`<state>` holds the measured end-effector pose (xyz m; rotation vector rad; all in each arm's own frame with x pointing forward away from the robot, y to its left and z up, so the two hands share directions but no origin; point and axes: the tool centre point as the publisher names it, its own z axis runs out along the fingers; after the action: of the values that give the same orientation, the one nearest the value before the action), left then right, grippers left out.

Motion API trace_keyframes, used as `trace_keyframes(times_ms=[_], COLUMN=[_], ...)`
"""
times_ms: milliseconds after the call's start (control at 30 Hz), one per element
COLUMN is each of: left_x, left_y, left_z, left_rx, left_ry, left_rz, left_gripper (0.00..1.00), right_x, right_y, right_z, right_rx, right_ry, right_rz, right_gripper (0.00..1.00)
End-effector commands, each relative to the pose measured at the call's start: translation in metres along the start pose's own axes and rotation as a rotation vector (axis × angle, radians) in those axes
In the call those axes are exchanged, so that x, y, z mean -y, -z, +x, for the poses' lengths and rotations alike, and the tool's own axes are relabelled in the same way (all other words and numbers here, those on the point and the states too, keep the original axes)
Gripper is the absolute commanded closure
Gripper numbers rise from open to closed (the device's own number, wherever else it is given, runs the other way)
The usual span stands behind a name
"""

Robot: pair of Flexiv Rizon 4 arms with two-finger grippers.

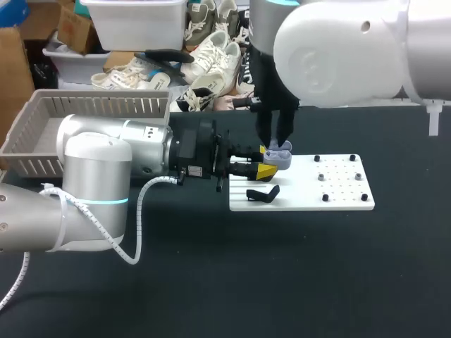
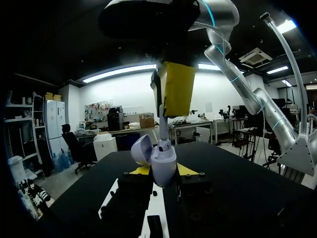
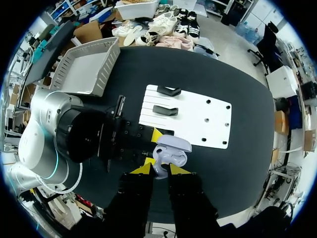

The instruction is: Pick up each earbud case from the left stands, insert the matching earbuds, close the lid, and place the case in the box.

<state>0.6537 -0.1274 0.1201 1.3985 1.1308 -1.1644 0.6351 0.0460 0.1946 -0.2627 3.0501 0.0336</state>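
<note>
Clamping one open case (image 2: 163,157), left claw (image 2: 163,171); two black stands (image 3: 165,110) nearby.

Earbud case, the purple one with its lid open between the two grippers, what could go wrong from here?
1. The left gripper holds the earbud case only by its lower body; a push from the right gripper, directly above, might tilt it or slide it out.
2. The lid hangs open to one side, so the right gripper could catch on it.
3. If the case slips, it would likely fall near the black stand on the white board.
</note>
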Motion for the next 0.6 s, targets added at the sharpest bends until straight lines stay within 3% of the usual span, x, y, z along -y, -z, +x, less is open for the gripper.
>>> trace_keyframes(times_ms=[33, 600], left_x=[0.0003, 0.0003], left_y=[0.0000, 0.0000], left_z=[0.0005, 0.0005], left_rx=[0.001, 0.001], left_ry=[-0.001, -0.001], left_rz=[-0.002, -0.002], left_gripper=[1.00, 1.00], right_x=[-0.0027, -0.0063], right_y=[0.0008, -0.0063], right_z=[-0.0004, -0.0020], right_rx=[-0.002, -0.012], right_ry=[0.007, 0.018], right_rz=[0.002, 0.010], right_gripper=[1.00, 1.00])
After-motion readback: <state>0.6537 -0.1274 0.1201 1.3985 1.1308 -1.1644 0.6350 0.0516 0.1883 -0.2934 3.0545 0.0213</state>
